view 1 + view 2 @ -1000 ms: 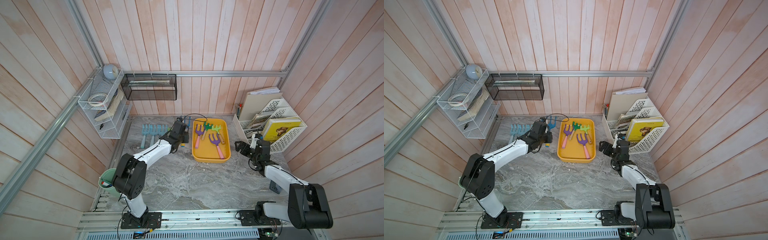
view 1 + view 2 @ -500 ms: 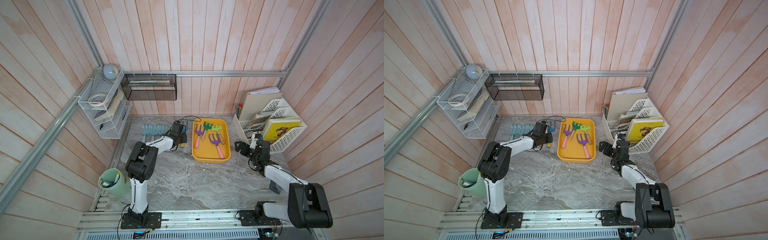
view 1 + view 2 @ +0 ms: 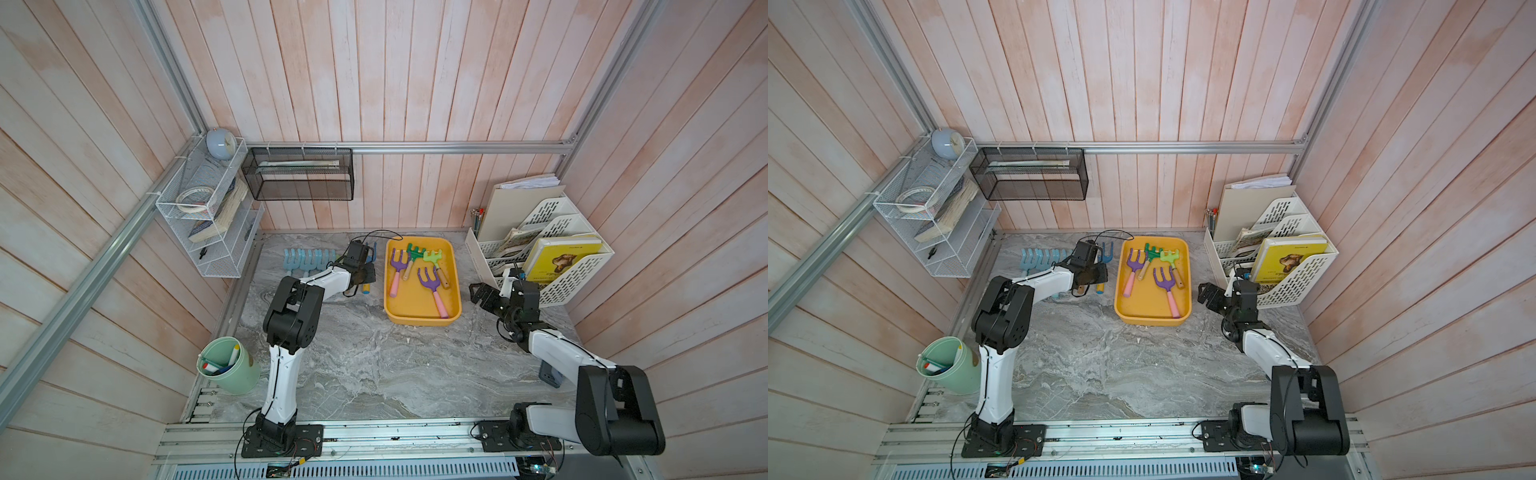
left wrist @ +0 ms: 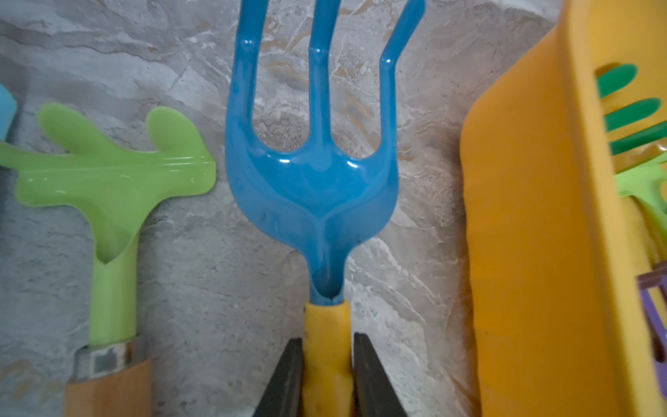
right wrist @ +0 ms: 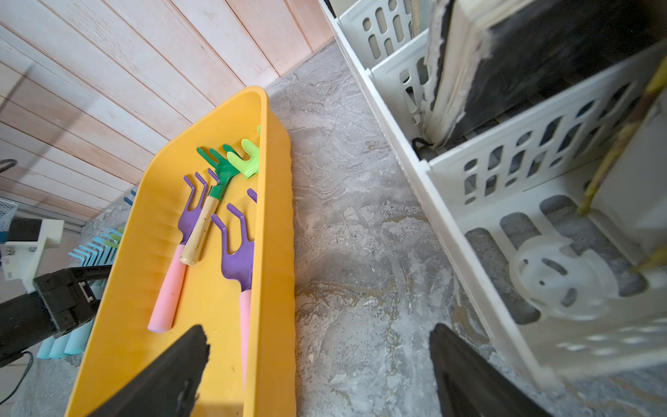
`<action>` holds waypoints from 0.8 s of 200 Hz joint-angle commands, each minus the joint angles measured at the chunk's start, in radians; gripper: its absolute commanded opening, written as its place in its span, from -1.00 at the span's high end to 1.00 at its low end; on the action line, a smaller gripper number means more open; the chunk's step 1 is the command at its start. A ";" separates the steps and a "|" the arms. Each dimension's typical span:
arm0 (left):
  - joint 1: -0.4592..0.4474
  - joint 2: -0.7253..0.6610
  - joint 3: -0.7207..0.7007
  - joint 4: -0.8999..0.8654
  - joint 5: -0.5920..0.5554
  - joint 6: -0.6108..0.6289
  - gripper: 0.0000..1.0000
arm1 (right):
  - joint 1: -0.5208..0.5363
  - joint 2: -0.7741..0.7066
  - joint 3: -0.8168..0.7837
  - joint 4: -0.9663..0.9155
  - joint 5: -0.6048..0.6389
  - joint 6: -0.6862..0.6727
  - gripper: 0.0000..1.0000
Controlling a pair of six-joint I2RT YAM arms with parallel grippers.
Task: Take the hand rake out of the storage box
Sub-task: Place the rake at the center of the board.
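Observation:
The yellow storage box point(image 3: 422, 322) point(image 3: 1152, 321) point(image 5: 267, 216) holds two purple hand rakes with pink handles point(image 3: 432, 286), a dark green one and a light green one. Just left of the box, a blue hand rake with a yellow handle point(image 4: 314, 187) point(image 3: 374, 251) lies low over the marble, outside the box wall point(image 4: 523, 216). My left gripper point(image 4: 326, 341) point(image 3: 365, 272) point(image 3: 1096, 272) is shut on its yellow handle. Over the bare marble right of the box, my right gripper point(image 5: 319, 335) point(image 3: 478, 293) point(image 3: 1204, 293) stands open, holding nothing.
A light green rake with a wooden handle point(image 4: 108, 180) lies beside the blue one, then a row of pale blue rakes point(image 3: 307, 259). A white file rack point(image 3: 552, 257) stands at the right, a mint cup point(image 3: 228, 370) at front left. A wire shelf point(image 3: 208, 216) and black mesh basket point(image 3: 299, 174) hang on the walls.
My left arm's elbow has swung toward the back, uncovering the mint cup, while its gripper stays by the box's left side on the blue rake. The right arm has not moved.

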 commanded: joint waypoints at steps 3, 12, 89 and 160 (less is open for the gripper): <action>0.005 0.011 0.024 -0.016 -0.003 -0.001 0.44 | -0.004 0.006 -0.004 0.009 0.001 0.003 -0.96; 0.005 0.012 0.024 -0.018 -0.003 0.000 0.42 | -0.004 0.005 -0.003 0.008 0.001 0.003 -0.96; -0.001 -0.065 0.013 -0.032 -0.016 0.003 0.10 | -0.003 0.005 -0.008 0.011 0.001 0.003 -0.96; -0.059 0.049 0.188 -0.207 -0.214 0.090 -0.26 | -0.004 0.008 -0.008 0.017 -0.002 0.004 -0.96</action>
